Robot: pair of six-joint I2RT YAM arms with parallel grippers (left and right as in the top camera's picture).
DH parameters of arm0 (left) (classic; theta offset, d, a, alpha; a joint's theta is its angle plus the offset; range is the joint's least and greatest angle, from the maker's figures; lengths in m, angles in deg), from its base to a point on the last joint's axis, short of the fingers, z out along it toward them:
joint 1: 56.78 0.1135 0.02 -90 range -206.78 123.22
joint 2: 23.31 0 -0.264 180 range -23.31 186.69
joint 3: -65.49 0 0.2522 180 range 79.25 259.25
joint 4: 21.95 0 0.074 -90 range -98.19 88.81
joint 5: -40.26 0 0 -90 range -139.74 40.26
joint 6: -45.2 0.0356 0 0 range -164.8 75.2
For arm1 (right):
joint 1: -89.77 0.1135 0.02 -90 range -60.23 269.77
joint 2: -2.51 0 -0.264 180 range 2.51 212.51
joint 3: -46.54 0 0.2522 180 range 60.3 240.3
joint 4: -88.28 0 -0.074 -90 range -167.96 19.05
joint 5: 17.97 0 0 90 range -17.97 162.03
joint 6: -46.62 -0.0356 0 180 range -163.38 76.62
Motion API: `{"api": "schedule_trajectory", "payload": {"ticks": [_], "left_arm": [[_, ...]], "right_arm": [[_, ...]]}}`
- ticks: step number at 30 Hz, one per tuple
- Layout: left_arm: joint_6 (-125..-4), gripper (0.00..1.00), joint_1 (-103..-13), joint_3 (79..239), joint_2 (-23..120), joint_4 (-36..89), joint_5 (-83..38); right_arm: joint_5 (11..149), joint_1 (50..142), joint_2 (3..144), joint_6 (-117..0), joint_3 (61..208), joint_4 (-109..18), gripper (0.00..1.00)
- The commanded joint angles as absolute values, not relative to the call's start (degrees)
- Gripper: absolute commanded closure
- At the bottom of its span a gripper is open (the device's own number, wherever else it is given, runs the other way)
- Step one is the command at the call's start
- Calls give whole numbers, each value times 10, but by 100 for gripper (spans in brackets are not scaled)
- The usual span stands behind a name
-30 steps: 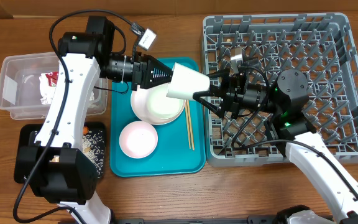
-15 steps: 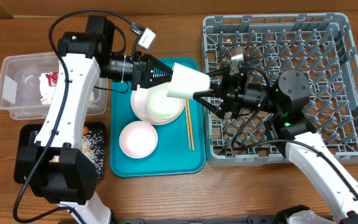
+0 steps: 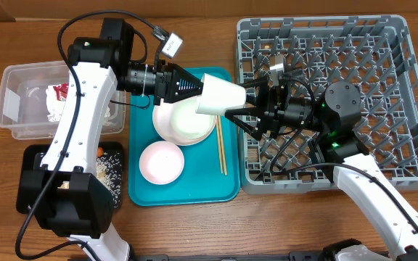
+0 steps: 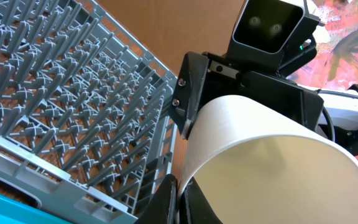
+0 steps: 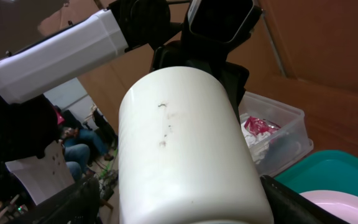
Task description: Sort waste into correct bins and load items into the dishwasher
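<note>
While left gripper [image 3: 199, 94] pinches the cup [image 3: 220, 96] rim | cup sideways mid-frame, base pointing right | right gripper [image 3: 242, 102] spread wide astride it

On your desk [image 3: 194, 14], the rack [image 3: 325, 43] sits at the right, with the serving tray [image 3: 187, 192] just beside it on the left. Left of that tray, the tub [image 3: 20, 69] lies behind the flat tray [image 3: 38, 156]. Napkins [image 3: 49, 105] and a wrapper [image 3: 60, 90] are in the tub, and rice [image 3: 109, 168] is in the flat tray. On the serving tray, a stack of dishes [image 3: 180, 125] lies behind a single plate [image 3: 160, 162], with chopsticks [image 3: 220, 148] to their right. The cup [image 3: 220, 96] hangs above the tray's far right corner.
</note>
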State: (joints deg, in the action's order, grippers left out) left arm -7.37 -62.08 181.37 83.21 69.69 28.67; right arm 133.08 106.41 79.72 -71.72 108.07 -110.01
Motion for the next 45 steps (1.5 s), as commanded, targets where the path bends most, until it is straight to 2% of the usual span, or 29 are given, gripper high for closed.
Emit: {"api": "schedule_trajectory", "payload": {"ticks": [1,9,18,23,27,32,34,39,40,41,42,45], "left_arm": [[-80,96,-626,1820,824,691,263],[-80,96,-626,1820,824,691,263],[-87,91,-626,1820,824,691,263],[-88,83,-626,1820,824,691,263],[-91,70,-617,1820,824,690,264],[-121,64,-593,1820,824,679,264],[-127,61,-581,1820,824,678,263],[-127,59,-555,1820,824,681,263],[-127,60,-554,1820,824,681,263],[-127,60,-554,1820,824,683,263],[-127,60,-554,1820,824,683,262],[-127,61,-555,1820,824,683,256]], "right_arm": [[1344,1072,791,-710,1095,-1109,22],[1339,1091,791,-684,1095,-1109,26],[1314,1094,791,-685,1095,-1109,51],[1310,1094,791,-685,1095,-1109,56],[1304,1092,791,-685,1095,-1107,62],[1278,1092,791,-685,1095,-1096,63],[1267,1092,791,-685,1095,-1084,59],[1231,1087,791,-685,1095,-1047,60],[1225,1085,791,-685,1095,-1042,60],[1217,1080,791,-685,1095,-1031,68],[1215,1076,791,-685,1095,-1026,70],[1215,1056,791,-685,1095,-1008,74]]}}
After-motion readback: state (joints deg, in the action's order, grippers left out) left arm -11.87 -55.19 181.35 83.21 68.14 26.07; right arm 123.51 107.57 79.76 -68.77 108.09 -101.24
